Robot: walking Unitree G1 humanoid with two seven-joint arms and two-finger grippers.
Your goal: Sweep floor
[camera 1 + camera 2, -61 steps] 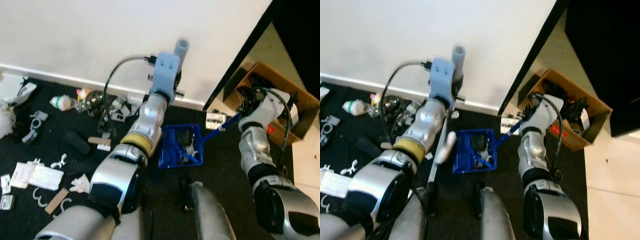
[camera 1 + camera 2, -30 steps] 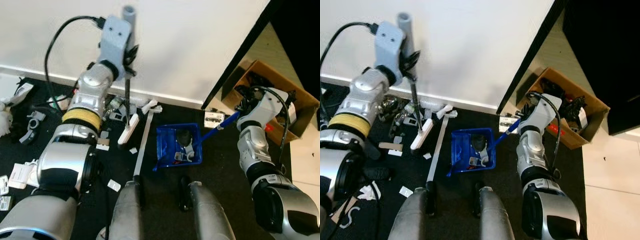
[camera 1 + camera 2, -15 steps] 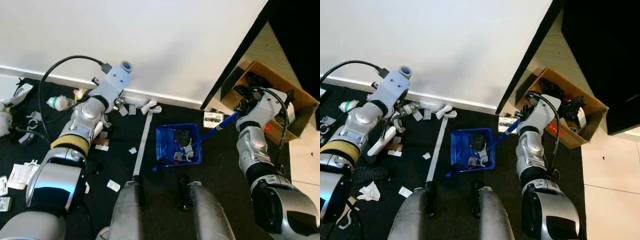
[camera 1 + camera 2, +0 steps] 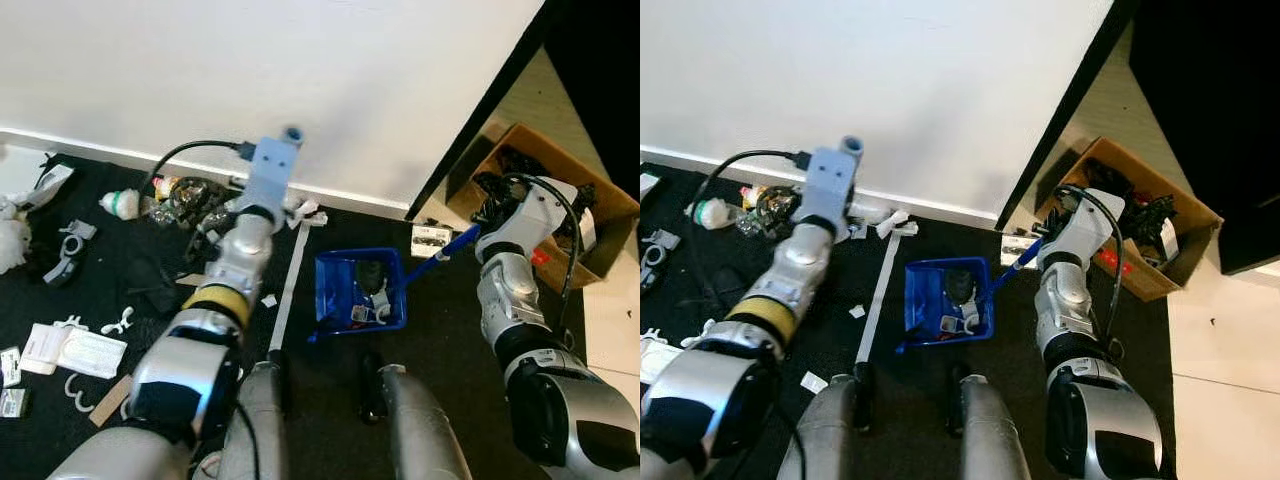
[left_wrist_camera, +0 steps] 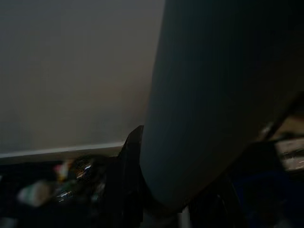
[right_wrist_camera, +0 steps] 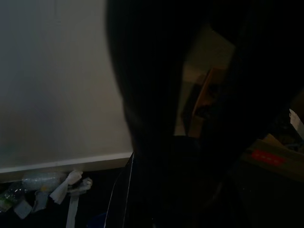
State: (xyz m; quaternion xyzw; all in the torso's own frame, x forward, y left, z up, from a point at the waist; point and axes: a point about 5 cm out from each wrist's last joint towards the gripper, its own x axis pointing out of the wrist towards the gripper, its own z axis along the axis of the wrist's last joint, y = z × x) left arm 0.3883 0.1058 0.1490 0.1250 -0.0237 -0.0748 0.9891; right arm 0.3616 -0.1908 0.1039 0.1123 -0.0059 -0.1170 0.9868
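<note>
Some litter already sits in our blue dustpan (image 4: 358,290), held by its handle in our right gripper (image 4: 487,218); far more scraps (image 4: 80,350) remain on the dark floor (image 4: 450,330). Our left gripper (image 4: 272,172) clasps the broom pole near the wall.

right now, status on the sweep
Left claw at the wall litter. Right claw by the dustpan handle. Scraps left on the floor.

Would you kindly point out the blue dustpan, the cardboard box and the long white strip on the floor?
blue dustpan (image 4: 334,296): left eye view, on its left wall.
cardboard box (image 4: 612,204): left eye view, on its right rim.
long white strip (image 4: 875,300): right eye view, mid-length.
</note>
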